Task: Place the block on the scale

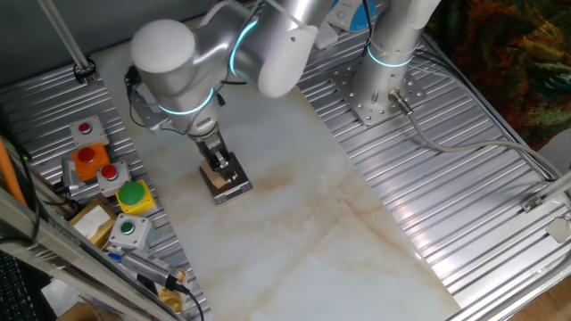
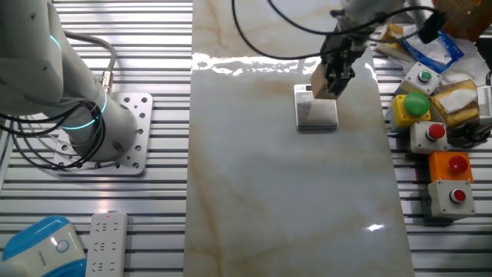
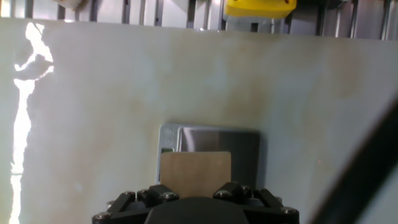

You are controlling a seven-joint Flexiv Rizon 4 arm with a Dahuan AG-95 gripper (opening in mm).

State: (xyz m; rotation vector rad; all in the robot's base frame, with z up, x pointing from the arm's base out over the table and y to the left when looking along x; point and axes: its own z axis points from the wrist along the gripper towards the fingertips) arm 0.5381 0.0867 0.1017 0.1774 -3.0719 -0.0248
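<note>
My gripper (image 2: pixel 335 75) is shut on the block (image 2: pixel 320 81), a small tan wooden cube, and holds it just above the scale (image 2: pixel 317 115). The scale is a small flat square with a silver metal top, lying on the marble slab. In the hand view the block (image 3: pixel 195 173) fills the space between my fingers, and the scale (image 3: pixel 239 140) lies directly beyond it, partly covered by the cube. In one fixed view my gripper (image 1: pixel 220 168) hangs over the scale (image 1: pixel 232 187). The block does not touch the plate.
Grey boxes with coloured push buttons stand beside the slab: a green one (image 2: pixel 416 104), red ones (image 2: pixel 435 131), an orange box (image 2: pixel 453 165). A yellowish labelled box (image 2: pixel 455 98) lies behind them. The arm's base (image 2: pixel 108 135) and a power strip (image 2: pixel 106 242) are opposite.
</note>
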